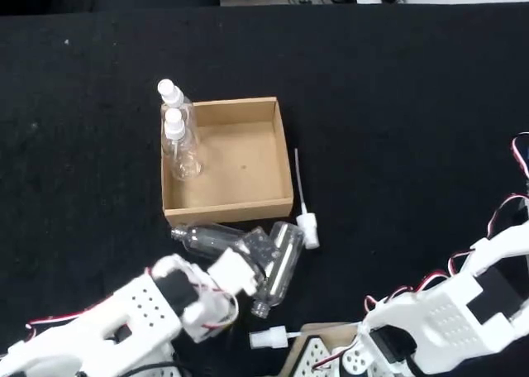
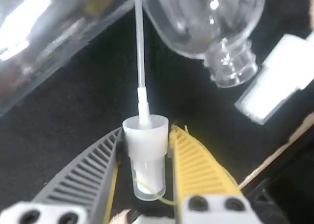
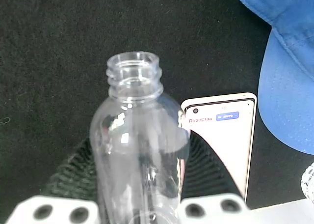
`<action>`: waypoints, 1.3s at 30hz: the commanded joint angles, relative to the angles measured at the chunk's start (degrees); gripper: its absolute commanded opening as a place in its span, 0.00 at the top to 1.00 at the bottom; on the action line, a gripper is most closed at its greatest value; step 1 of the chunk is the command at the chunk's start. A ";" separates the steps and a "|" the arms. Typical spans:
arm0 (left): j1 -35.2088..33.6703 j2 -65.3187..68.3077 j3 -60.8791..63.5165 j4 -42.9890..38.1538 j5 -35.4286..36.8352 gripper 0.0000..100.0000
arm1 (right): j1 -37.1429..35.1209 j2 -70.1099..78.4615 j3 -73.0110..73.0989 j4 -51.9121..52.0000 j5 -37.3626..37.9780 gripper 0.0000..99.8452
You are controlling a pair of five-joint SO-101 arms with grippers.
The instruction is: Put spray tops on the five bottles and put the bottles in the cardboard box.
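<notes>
Cardboard box point(image 1: 231, 209) holds two capped bottles point(image 1: 181, 145); left end effector point(image 2: 146, 133) pinches spray top point(image 2: 144, 157); right end effector point(image 3: 140, 141) grips uncapped bottle point(image 3: 135, 106).

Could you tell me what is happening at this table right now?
Spray tops are being fitted onto bottles. The left pincer grips a spray top, its tube pointing away from the pincer. The right pincer holds an open bottle with no top. Two capped bottles stand against the cardboard box's left wall. Loose bottles and two spare tops lie between the box and the arms.
</notes>
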 commanded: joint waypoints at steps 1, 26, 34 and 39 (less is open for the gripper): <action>-10.51 -0.35 -10.24 8.18 -11.78 0.89 | 0.00 -0.22 -3.82 0.00 -0.18 0.99; -22.55 0.26 -40.66 35.25 -48.09 0.89 | -3.34 -0.75 -6.29 6.42 -0.26 0.99; -30.20 0.09 -60.62 35.16 -47.30 0.89 | -3.34 -0.75 -10.68 11.08 -0.53 0.99; -37.05 0.35 -79.96 35.16 -40.62 0.89 | -4.04 -0.75 -10.68 12.66 -0.62 0.99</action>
